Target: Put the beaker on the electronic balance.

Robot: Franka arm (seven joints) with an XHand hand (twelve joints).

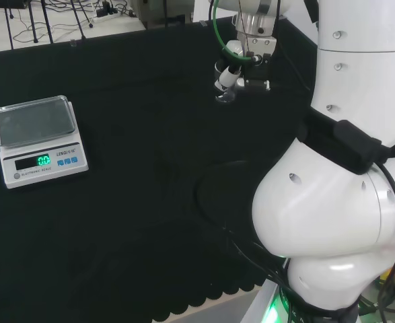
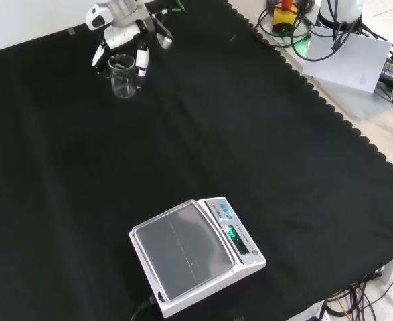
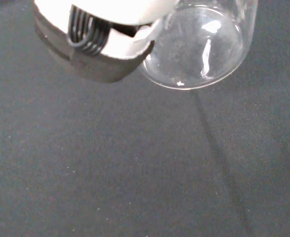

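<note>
At the far left corner of the black cloth (image 2: 203,154) in the front view, a clear glass beaker (image 2: 123,76) was seen held between the fingers (image 2: 142,59) of the hand (image 2: 119,30), which reached down from the view's top. One white and black finger was set just beside each side of the glass, and the beaker's rim was above their tips. The beaker was upright, its long axis vertical and its open mouth turned upward, with its base clear of the cloth. The fingers were curved inward around the upper wall of the glass at a narrow spread, so that the beaker was enclosed by them; whether every fingertip touched the wall could not be told. In the wrist view the round bottom of the beaker was shown against the cloth beside a white and black finger. The electronic balance (image 2: 195,254) was placed well apart from the beaker, near the front edge of the cloth, and its grey pan (image 2: 183,251) was bare.
</note>
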